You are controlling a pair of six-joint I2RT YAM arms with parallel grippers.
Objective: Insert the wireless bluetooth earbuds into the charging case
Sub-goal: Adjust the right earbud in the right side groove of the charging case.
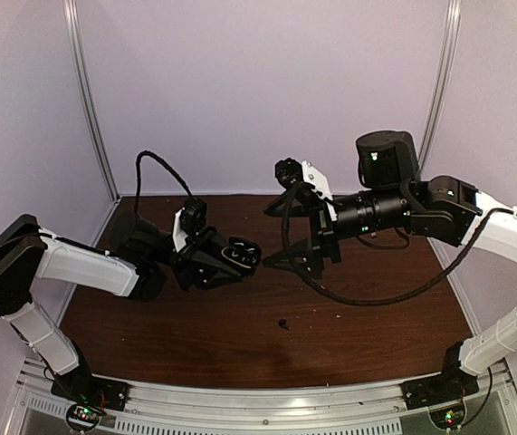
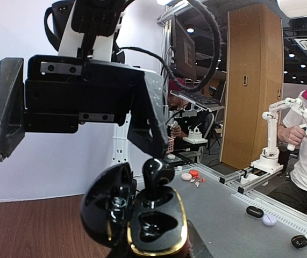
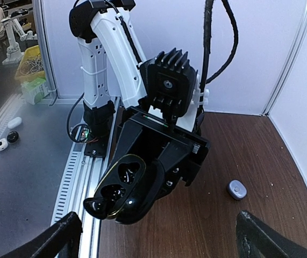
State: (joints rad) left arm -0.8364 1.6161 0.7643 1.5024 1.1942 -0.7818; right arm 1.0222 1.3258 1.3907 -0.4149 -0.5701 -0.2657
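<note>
Currently one black charging case (image 1: 243,256), lid open, is clamped in the closed left gripper (image 1: 220,265). One seated black earbud (image 2: 156,173) stands in it. One loose black earbud (image 1: 283,323) lies at 5 o'clock and one small closed lavender-grey case (image 3: 237,188) on bare table (image 1: 376,335). The right gripper (image 2: 79,156) is spread wide and empty.

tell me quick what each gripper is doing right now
left gripper: closed, holding the open black charging case off the table.
right gripper: wide open, holding nothing.
</note>
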